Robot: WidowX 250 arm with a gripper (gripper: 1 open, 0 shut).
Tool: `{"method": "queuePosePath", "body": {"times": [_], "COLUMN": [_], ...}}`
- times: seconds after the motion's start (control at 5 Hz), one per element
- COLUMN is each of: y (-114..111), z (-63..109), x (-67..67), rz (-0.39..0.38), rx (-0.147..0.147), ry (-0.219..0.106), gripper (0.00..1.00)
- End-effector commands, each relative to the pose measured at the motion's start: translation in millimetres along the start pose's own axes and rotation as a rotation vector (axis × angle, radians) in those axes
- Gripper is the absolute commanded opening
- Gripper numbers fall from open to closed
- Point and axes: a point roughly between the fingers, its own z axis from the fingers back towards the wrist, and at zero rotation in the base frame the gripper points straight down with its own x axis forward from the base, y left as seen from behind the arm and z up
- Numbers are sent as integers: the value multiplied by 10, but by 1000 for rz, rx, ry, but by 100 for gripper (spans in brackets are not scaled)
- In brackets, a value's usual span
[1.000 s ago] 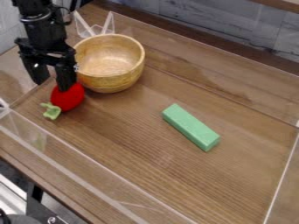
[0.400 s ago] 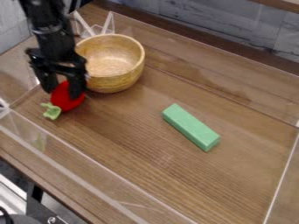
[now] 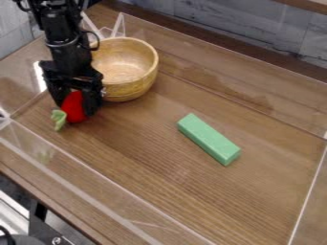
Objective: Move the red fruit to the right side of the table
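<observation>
The hand (image 3: 75,96) is down at the upper left of the wooden bench (image 3: 160,182), its black jaws standing wide apart and straddling the red strawberry-like toy (image 3: 76,104). The toy lies between them, partly covered by the black parts above; whether either side touches it, I cannot tell, and no closed grip shows. The toy is near the left edge of the bench, well apart from the right side, and its light green leafy stem (image 3: 59,119) points toward the lower left, poking out beyond the hand. The black arm (image 3: 68,38) comes in from the top left corner of the view, above the toy. Just beside the hand, on the side toward the middle of the bench, sits a round wooden bowl (image 3: 126,67), upright with its open top showing; the hand's right-hand parts in the view come close to its rim, and I cannot tell whether they touch. A green rectangular block (image 3: 208,139) lies flat right of the middle of the bench, set at a slant from upper left to lower right, well apart from the bowl, the toy and the hand. A dark brown strip (image 3: 301,6) runs along the bench's upper right edge.
</observation>
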Motion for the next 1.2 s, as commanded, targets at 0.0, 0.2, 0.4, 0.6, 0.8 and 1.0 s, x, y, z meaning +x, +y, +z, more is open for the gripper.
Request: {"method": "queuePosePath", "body": {"times": [0.0,0.2,0.4,0.6,0.8,1.0], "y": [66,78,38,46,42,33], "z": [69,164,298,410,647,911], "x": [132,200,293,377,395,416], "rz": [4,26,17,10,13,20], "rx": [18,20,17,8,0,-10], "ry": [-36,-49,-78,-101,-125,-151], "gripper": [0,0,0,0,0,0]}}
